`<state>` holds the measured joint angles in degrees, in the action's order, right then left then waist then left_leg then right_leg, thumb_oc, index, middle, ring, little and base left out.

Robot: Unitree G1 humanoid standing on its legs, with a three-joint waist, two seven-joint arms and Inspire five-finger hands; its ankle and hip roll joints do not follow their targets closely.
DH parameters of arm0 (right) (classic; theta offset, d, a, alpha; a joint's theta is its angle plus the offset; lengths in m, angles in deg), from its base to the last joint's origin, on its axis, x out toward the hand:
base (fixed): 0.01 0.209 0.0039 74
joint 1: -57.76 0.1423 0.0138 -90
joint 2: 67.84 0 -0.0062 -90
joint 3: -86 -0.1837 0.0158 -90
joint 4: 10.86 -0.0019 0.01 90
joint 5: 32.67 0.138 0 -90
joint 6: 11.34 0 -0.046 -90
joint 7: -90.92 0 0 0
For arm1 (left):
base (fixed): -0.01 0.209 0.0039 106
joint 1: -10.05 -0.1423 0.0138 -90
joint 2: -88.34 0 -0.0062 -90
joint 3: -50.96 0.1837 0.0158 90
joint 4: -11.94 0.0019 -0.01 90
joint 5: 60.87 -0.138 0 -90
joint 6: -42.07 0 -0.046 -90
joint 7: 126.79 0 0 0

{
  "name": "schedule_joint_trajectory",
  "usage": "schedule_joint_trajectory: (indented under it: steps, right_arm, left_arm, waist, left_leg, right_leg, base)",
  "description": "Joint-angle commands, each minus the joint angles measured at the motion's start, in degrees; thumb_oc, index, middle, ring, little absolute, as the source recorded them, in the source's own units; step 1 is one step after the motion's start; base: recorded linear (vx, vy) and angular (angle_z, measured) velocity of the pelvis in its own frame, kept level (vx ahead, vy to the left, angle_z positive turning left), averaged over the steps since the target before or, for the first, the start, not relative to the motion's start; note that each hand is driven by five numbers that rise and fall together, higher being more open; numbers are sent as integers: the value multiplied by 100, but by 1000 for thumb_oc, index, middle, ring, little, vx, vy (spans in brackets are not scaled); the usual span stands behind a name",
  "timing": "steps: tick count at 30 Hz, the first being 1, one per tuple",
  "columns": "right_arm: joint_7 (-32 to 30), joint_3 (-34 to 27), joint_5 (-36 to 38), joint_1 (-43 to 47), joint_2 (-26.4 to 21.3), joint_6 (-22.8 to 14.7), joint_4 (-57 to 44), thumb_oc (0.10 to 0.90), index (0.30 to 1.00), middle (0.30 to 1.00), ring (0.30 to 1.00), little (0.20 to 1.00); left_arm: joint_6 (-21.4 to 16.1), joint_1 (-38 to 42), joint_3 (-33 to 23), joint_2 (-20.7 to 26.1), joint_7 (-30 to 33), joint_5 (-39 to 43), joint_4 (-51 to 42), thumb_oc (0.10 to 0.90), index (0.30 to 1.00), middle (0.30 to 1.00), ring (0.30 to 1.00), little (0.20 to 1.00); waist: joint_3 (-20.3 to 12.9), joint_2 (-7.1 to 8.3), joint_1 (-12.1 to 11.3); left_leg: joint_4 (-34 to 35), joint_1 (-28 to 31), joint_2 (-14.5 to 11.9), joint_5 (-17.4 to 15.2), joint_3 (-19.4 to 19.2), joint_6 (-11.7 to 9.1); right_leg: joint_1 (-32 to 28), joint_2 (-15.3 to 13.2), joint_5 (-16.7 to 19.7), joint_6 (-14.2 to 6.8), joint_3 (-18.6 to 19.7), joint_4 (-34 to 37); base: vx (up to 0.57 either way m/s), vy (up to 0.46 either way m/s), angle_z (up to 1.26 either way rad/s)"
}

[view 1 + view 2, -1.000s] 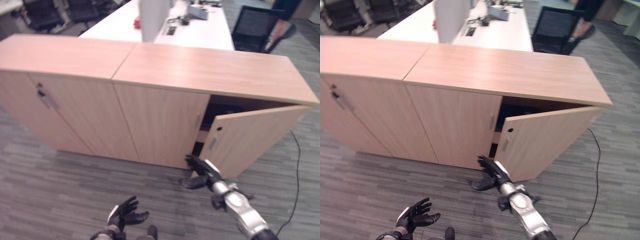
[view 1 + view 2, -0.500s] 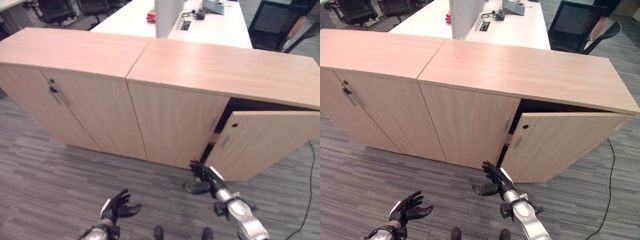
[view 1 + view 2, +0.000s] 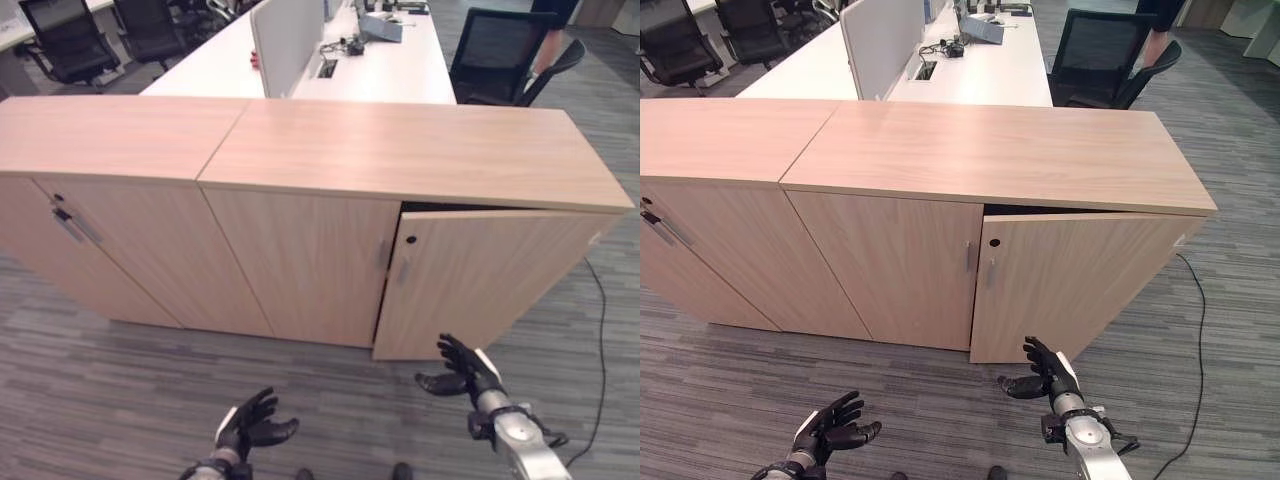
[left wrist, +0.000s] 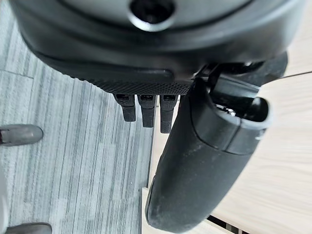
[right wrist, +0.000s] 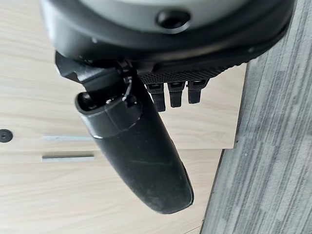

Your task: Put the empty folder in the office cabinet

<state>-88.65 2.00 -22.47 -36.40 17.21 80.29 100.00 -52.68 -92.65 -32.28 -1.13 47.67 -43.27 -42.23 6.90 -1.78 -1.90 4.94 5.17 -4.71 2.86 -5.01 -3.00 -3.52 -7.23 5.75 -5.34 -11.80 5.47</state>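
The cabinet [image 3: 400,200] stands on grey carpet [image 3: 100,400], its right door [image 3: 480,280] ajar with a dark gap along the top edge; no folder can be made out. Head views show the right hand [image 3: 462,368] with fingers spread, empty, just before the door's lower edge, and the left hand [image 3: 250,425] loosely spread, well apart over bare carpet. The right wrist view adds two slim handles [image 5: 67,157] beside a keyhole [image 5: 6,135].

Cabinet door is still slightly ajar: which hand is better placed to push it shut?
Probably the right hand: it hangs open just before the ajar door. The left hand, also open, sits lower and further left, before the closed doors.
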Motion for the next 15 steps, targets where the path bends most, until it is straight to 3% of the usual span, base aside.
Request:
schedule_joint_trajectory:
  steps: [1,15]
  right_arm:
    - [-181,-132,113,740,-108,-523,-21,800,900,900,900,900]
    - [-263,151,-445,105,270,-524,759,800,900,900,900,900]
  left_arm:
    - [-277,480,58,128,-30,-16,26,800,900,900,900,900]
    - [-293,523,23,-74,258,-322,455,800,900,900,900,900]
  waist:
    - [-94,78,-104]
    - [-94,5,0]
  left_leg:
    - [6,121,-70,-473,165,-235]
    - [6,140,-104,-471,267,-272]
  right_leg:
    - [-542,-308,-744,-376,-316,-104]
    - [-626,-241,-806,-324,-388,-75]
  base:
    - [-1,-35,9]
    - [-2,-11,6]
